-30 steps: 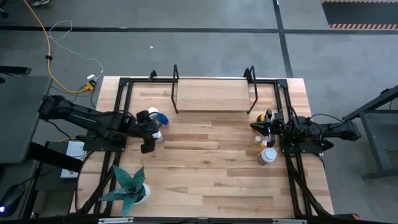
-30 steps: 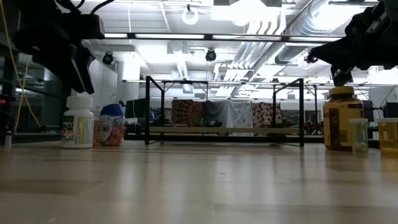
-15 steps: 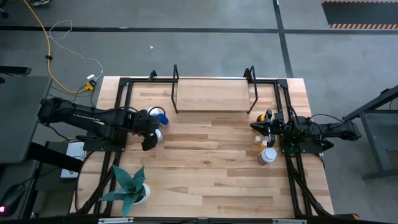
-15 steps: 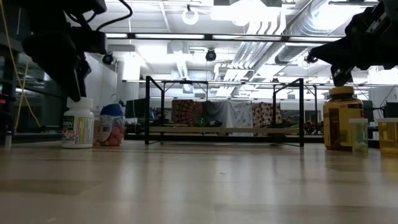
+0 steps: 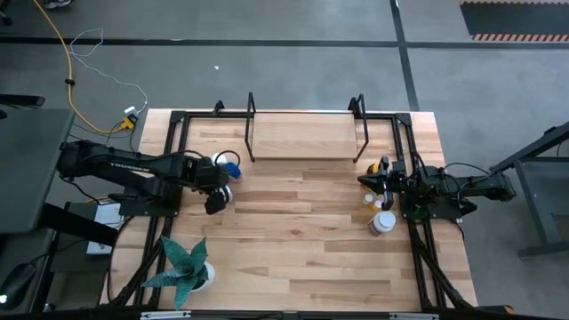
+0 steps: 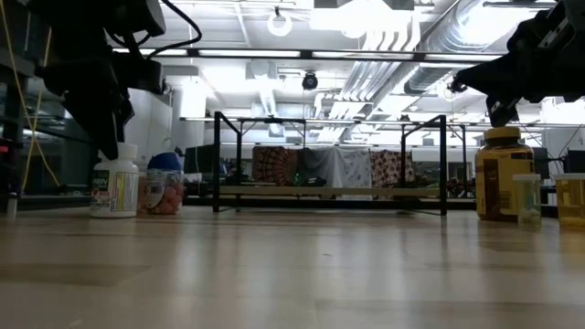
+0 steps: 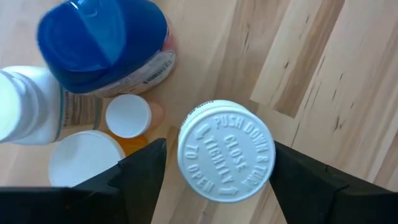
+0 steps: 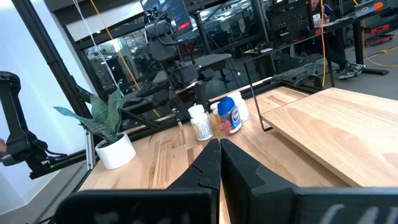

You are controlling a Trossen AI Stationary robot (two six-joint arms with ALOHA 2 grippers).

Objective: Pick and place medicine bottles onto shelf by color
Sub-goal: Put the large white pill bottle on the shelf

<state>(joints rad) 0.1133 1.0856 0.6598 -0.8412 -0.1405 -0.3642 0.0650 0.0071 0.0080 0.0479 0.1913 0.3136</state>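
Straddling a white-capped bottle (image 7: 227, 158), the left gripper (image 7: 214, 168) stands spread, fingers either side without contact. Just beyond: a blue-capped bottle (image 7: 106, 46), small vials (image 7: 127, 116). Right gripper (image 8: 219, 163) pinched empty, shelf (image 5: 302, 135) ahead

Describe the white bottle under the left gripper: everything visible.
The white bottle stands upright on the wooden table, at the left cluster's edge. Its round ribbed white cap reads "PUSH DOWN & TURN TO OPEN / CLOSE TIGHTLY". In the low view its body carries a printed label. The left gripper is open, fingers straddling the cap, no visible contact.
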